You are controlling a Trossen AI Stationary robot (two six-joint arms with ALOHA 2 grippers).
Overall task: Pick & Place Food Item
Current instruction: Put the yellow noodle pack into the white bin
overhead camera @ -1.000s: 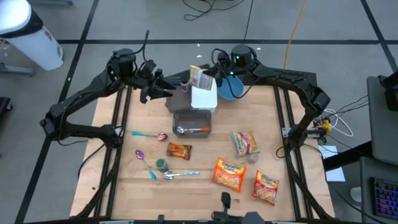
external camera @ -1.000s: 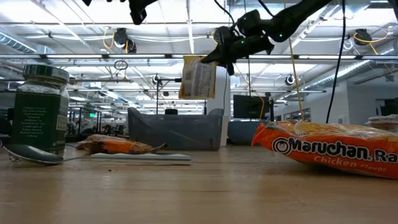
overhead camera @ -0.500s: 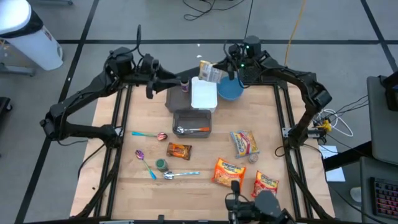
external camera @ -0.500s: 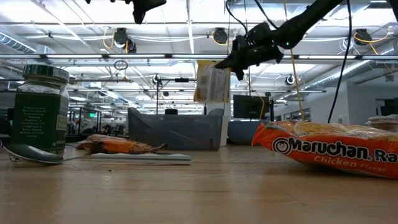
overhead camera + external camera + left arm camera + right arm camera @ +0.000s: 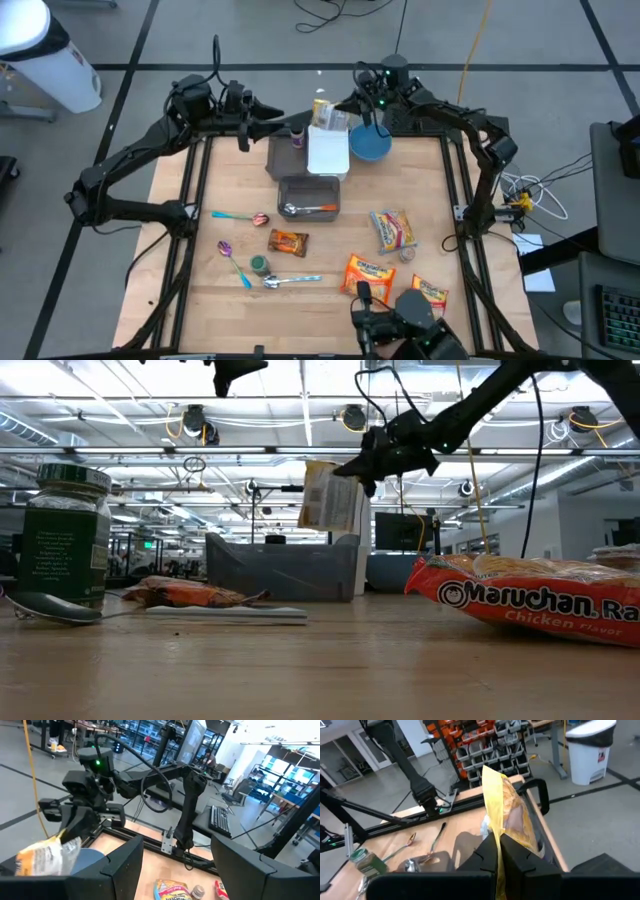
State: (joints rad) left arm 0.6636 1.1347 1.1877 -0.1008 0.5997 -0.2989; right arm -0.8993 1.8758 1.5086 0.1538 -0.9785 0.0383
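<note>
— Up at the back of the table, near twelve o'clock, what is the right pincer doing?

— It is pinched tight on the top edge of a yellow noodle packet. The packet hangs in the air, off the wood. From the low view you can see the noodle packet dangling under the right pincer.

— What is under it?

— A white lid and a grey box sit just toward six o'clock from it. A blue bowl is at about four o'clock from the packet, close by.

— And the left pincer?

— It is spread wide with nothing in it, up in the air at nine o'clock from the packet, a little way off.

— What else is on the table?

— A spoon lies inside the grey box. More noodle packs lie toward five o'clock on the table, and a small green jar stands toward seven o'clock.
</note>
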